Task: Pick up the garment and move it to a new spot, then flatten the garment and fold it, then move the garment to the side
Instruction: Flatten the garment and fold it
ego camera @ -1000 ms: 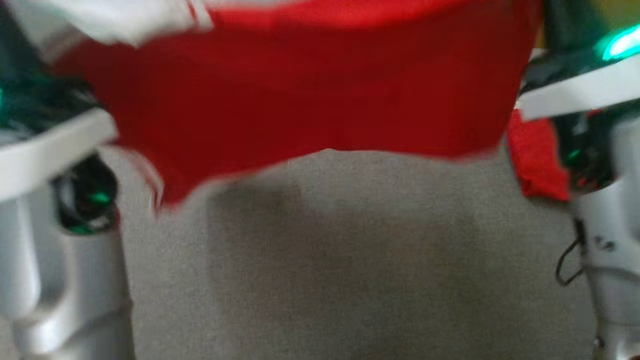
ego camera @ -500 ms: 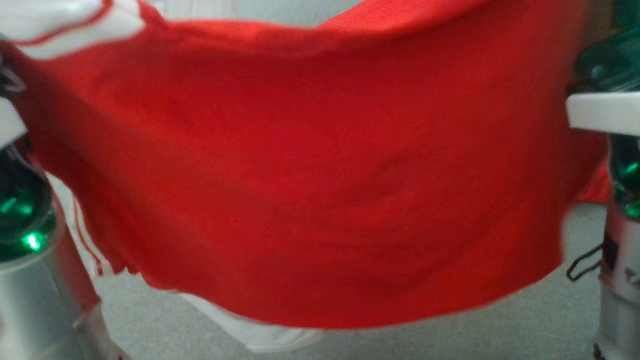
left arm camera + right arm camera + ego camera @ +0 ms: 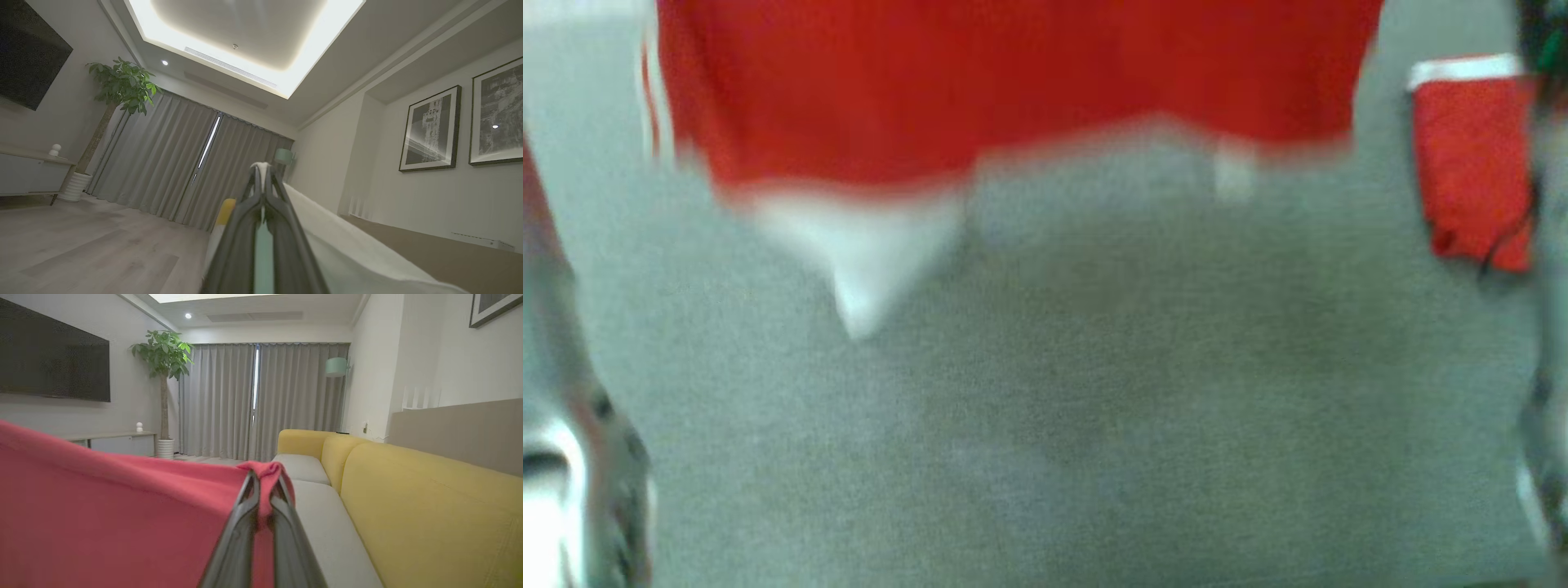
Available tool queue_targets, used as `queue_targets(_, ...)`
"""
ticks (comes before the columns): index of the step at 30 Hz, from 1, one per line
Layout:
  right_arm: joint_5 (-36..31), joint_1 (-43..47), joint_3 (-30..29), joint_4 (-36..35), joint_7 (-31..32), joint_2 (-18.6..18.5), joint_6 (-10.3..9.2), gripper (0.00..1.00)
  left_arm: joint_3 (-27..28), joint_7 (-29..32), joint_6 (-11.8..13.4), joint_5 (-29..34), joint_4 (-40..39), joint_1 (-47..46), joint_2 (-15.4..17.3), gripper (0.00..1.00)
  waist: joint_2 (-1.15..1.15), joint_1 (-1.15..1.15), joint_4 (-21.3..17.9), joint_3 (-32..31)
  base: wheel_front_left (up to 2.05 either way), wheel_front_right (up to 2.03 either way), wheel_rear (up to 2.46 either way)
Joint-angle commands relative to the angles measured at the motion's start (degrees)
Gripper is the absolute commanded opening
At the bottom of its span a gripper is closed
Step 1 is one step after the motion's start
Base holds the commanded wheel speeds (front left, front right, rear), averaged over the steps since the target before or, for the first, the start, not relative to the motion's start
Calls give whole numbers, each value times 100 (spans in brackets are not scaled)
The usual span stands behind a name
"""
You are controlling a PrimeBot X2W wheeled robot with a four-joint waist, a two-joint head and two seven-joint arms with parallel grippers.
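My left gripper (image 3: 262, 171) and right gripper (image 3: 264, 479) are both clenched on the garment (image 3: 1013, 82), which is spread between them.

The left gripper's closed fingers pinch a white edge (image 3: 327, 241) of the cloth, which runs off to the lower right of that wrist view. The right gripper is clamped on a bunched red fold, with the red cloth stretching away to the left of its view and a yellow sofa (image 3: 429, 498) on the other side. From my head, all blurred, the red garment spans the top of the view over a grey surface (image 3: 1094, 408). I cannot tell whether the hem touches that surface. A white panel (image 3: 866, 237) hangs at its lower left, and a separate folded red cloth (image 3: 1470, 155) with a white edge lies at the far right.
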Motion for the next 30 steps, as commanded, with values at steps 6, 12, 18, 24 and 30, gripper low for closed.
queue_targets(6,-400,-1865,91,1788,-1211,-134,-4,0,-30,-915,-156,186,1526,-1640,471,0,0,-3,361,799,0,0,0)
queue_targets(12,-519,-1990,226,3110,-1770,-105,-4,0,-416,-1288,-243,148,2368,-1622,431,0,0,-3,570,883,0,0,0)
queue_targets(18,-423,-1487,516,4098,-1856,-282,-4,0,-1087,-1405,-256,-147,2450,-797,383,0,0,-3,756,900,0,0,0)
queue_targets(24,-85,-990,997,4619,-1537,-406,-4,0,-1359,-1422,-257,-264,2136,183,526,0,0,-3,839,683,0,0,0)
queue_targets(30,756,-148,2113,4520,-678,-809,-4,0,-1560,-1424,-257,-109,1575,1708,685,0,0,-3,842,150,0,0,0)
